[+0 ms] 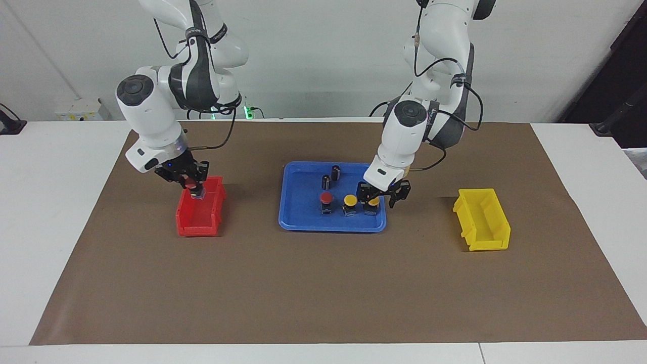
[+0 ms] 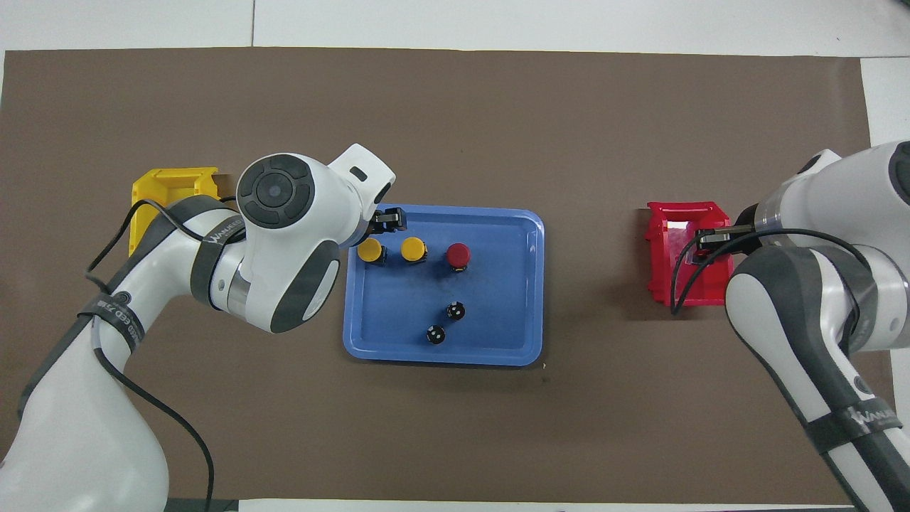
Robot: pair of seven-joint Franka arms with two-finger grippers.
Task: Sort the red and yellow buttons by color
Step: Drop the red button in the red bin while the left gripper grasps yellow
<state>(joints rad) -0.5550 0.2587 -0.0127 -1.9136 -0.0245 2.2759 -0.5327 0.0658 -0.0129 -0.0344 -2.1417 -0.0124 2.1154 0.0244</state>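
My right gripper [image 1: 192,186] holds a red button [image 1: 191,185] tight over the red bin [image 1: 198,217]. My left gripper [image 1: 376,196] comes down open above a yellow button [image 1: 373,201] in the blue tray [image 1: 303,224]. Beside it stand another yellow button [image 1: 349,201] and a red one [image 1: 327,197].

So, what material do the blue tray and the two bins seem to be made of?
The blue tray looks like moulded plastic: one even colour, rounded corners, a soft sheen on its rim. The red bin and the yellow bin also look like rigid plastic, with thin ribbed walls and uniform colour. This is only by appearance.
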